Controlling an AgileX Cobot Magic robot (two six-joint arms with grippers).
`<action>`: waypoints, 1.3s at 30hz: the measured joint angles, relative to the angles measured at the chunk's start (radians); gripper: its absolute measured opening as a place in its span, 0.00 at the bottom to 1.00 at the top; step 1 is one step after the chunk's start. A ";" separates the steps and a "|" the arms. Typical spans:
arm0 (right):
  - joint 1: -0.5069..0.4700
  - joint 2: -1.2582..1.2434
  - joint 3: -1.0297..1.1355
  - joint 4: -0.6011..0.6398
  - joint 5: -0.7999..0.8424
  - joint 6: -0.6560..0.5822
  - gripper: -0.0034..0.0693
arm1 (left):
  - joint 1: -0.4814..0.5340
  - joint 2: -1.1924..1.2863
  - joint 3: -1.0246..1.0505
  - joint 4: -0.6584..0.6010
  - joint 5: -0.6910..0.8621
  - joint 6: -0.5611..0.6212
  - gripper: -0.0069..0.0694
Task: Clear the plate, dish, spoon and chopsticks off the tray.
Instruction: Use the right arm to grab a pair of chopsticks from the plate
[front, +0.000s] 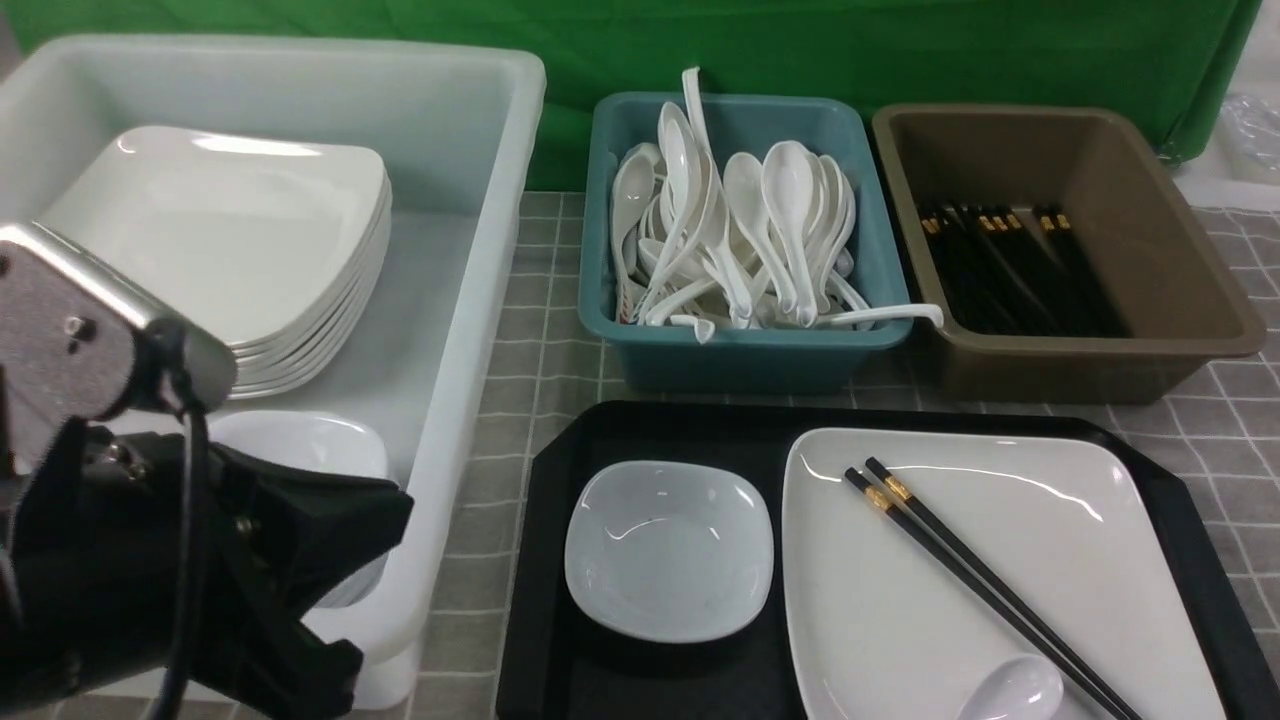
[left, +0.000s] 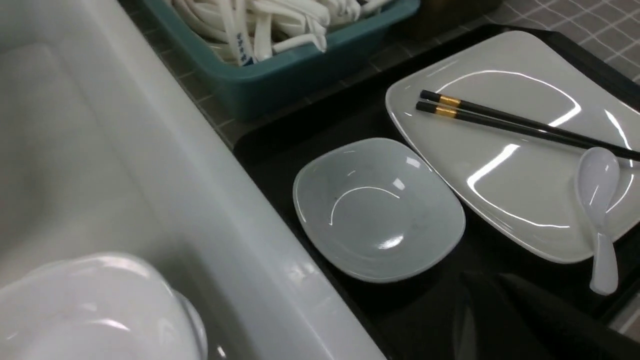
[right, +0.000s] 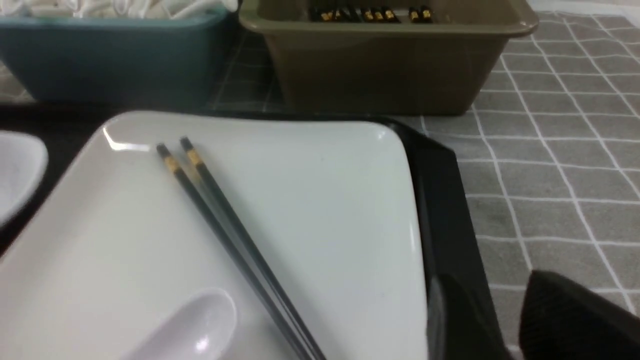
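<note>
Four task items sat on the tray (front: 545, 600) in the front view: the dish (front: 668, 550) by its left edge, the plate (front: 900, 640) filling its right side, and the chopsticks (front: 985, 588) slantwise on the plate, with the spoon (front: 1015, 690) at the plate's near edge. The left hand (front: 300, 560) hung by the white tub (front: 480, 250), clenched on nothing. In the left wrist view, the spoon's handle reached past the plate's rim. In the right wrist view, only a dark part of the right hand (right: 575, 320) showed, and the hand was partly open.
</note>
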 joint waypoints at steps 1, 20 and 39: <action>0.000 0.000 0.000 0.022 -0.024 0.038 0.38 | 0.000 0.004 0.000 0.000 -0.001 0.003 0.11; 0.153 0.496 -0.463 0.119 0.287 0.038 0.33 | -0.001 0.012 0.000 -0.001 -0.024 0.027 0.11; 0.382 1.565 -0.971 -0.114 0.441 -0.114 0.59 | -0.001 -0.286 0.000 -0.057 0.021 0.084 0.11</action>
